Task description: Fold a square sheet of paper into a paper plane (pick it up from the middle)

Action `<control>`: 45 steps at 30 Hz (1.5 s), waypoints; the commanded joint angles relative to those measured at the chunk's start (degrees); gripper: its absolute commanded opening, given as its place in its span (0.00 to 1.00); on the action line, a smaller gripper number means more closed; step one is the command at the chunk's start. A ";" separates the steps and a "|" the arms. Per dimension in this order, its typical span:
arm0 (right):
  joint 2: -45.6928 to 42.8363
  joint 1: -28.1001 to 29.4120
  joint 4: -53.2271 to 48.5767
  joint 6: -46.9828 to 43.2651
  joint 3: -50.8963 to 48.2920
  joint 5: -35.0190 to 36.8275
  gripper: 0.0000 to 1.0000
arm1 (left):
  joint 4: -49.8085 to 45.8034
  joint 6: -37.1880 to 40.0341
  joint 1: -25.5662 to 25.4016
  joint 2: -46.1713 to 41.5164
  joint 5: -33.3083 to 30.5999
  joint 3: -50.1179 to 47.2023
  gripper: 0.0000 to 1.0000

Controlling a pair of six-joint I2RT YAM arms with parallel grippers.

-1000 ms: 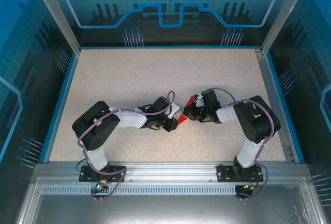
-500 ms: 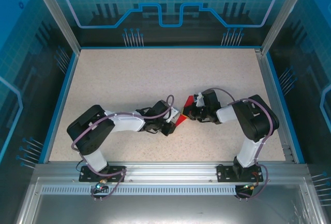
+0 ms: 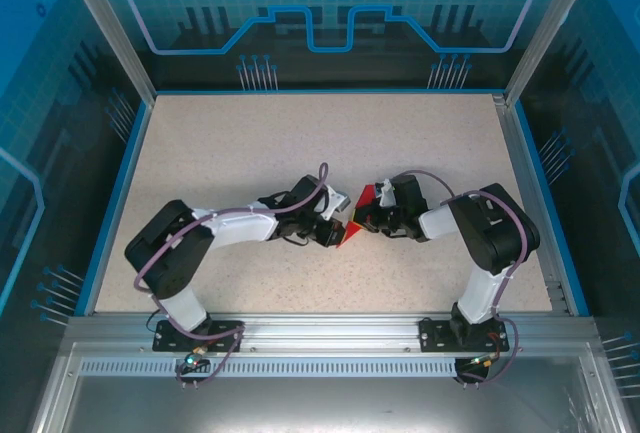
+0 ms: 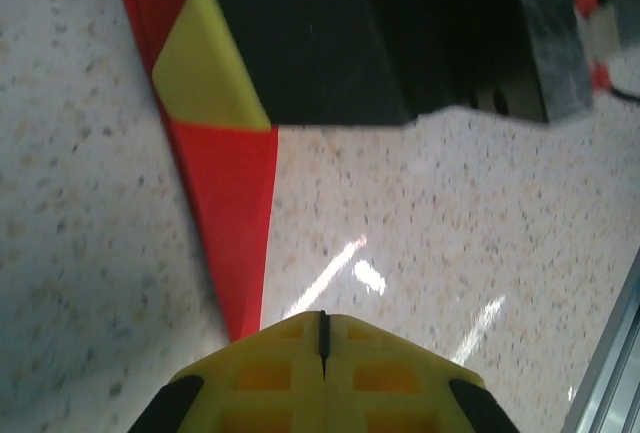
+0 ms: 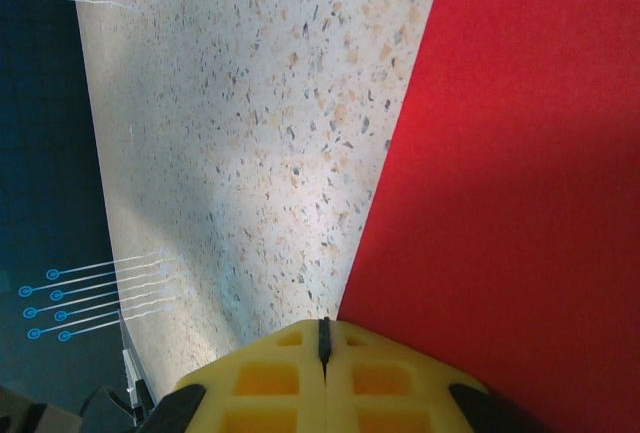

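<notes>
The square sheet of paper (image 3: 349,230) is bright red and lies on the speckled table between my two grippers, folded to a narrow shape. In the left wrist view the paper (image 4: 235,213) tapers to a point that ends under the left side of my left gripper (image 4: 322,321), whose yellow jaws are shut with nothing between them. My right gripper (image 5: 322,328) is shut too, resting at the edge of a wide red face of the paper (image 5: 520,173). From above, the left gripper (image 3: 337,230) and right gripper (image 3: 365,217) sit tip to tip. One yellow right fingertip (image 4: 210,78) presses on the paper.
The tabletop (image 3: 250,153) has a blue rim (image 3: 118,193) and aluminium posts at its corners. A metal rail (image 3: 320,328) runs along the near edge by the arm bases. Open table lies behind and to both sides of the grippers.
My left arm has raised its gripper a little over the paper's near tip, and its jaws have closed the last bit. The right arm has held still.
</notes>
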 commanded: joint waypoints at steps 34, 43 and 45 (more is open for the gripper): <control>0.44 -3.17 -12.30 -7.23 -0.35 4.05 0.02 | -2.44 -2.32 0.64 -2.26 5.53 -4.06 0.05; -11.49 -3.94 -21.86 -8.70 2.12 2.61 0.20 | -6.30 -1.45 0.81 0.49 -0.20 7.01 0.19; -14.95 -4.99 -24.83 -9.50 1.87 3.06 0.24 | -7.13 -1.25 0.83 2.03 -0.48 8.93 0.26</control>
